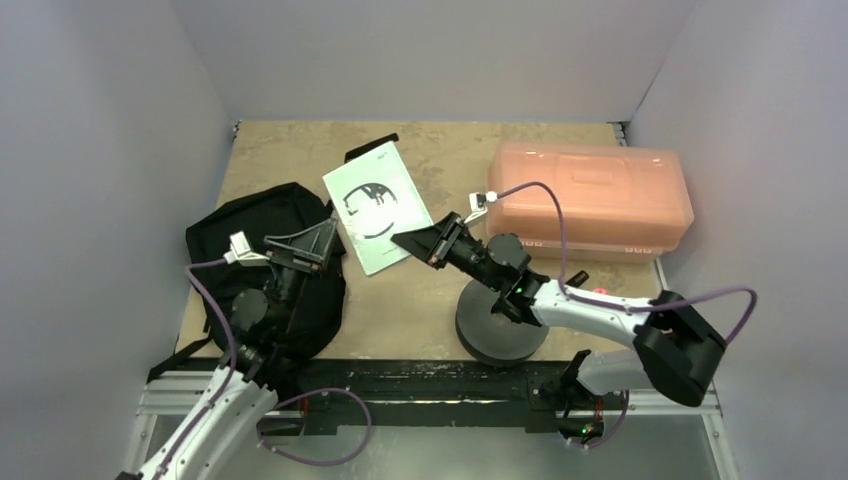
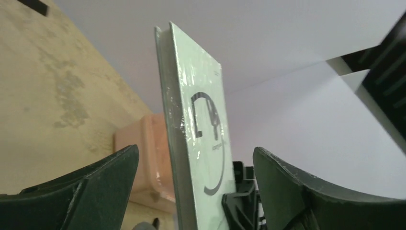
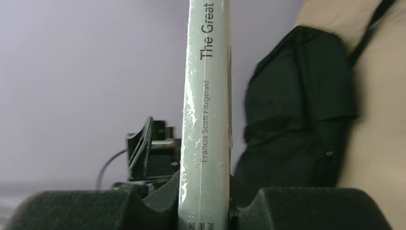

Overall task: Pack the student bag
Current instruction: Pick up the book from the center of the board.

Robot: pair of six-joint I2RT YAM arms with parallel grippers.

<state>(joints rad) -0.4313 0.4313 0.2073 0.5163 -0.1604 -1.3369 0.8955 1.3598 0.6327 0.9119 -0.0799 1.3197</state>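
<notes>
Right gripper (image 3: 203, 206), one: dark padded fingers pinching the spine edge of one slim, pale-green, film-wrapped book (image 1: 375, 205).
Left gripper (image 1: 322, 238), one: jaws spread either side of the book's opposite edge, gaps showing.
Student bag (image 1: 235, 235), one: floppy black fabric, at the tan worktop's (image 1: 440, 160) left edge, beneath the left arm.
Translucent orange lidded box (image 1: 590, 195), one: far-right corner.
Dark grey round spool (image 1: 495, 335), one: near edge, under the right arm.

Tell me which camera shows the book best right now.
The top camera: almost the whole pale green book shows, cover up, with the right gripper at its near corner. The right wrist shows only the spine between its fingers; the left wrist shows the cover at a steep slant.
</notes>
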